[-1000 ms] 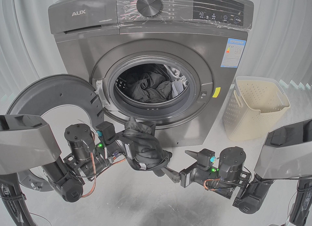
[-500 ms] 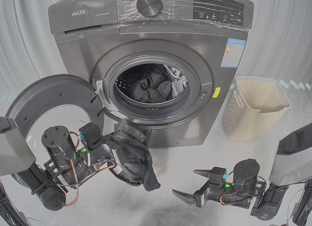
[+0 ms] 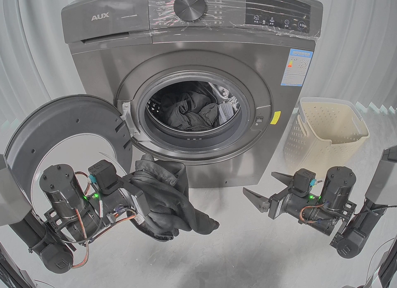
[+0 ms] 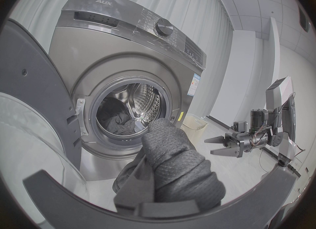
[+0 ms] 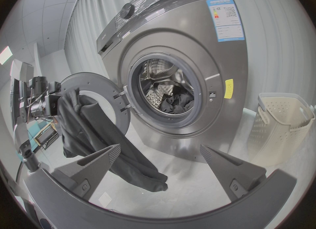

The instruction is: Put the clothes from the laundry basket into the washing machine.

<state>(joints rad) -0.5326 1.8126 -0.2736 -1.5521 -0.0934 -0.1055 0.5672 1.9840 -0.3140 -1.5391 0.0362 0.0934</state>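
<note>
Head view: grey front-loading washing machine (image 3: 190, 53), its round door (image 3: 70, 131) swung open, dark clothes (image 3: 188, 111) already in the drum (image 3: 221, 91). A cream perforated plastic laundry basket (image 3: 326, 135) stands beside it, with no clothes visible inside. The left gripper (image 3: 141, 197) has its jaws clamped on a dark grey knitted garment (image 3: 173, 202), low before the opening. The right gripper (image 3: 260, 183) has its jaws spread, empty. Left wrist view: garment bunched, drum ahead. Right wrist view: garment hanging free above the floor (image 5: 197, 183). Judged nearly finished; this piece remains to load.

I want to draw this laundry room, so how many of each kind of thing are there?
Washing machine: 1
Laundry basket: 1
Dark garment, held: 1
Clothes heap in drum: 1
Grippers: 2 (left gripper, right gripper)
Total: 6
</note>
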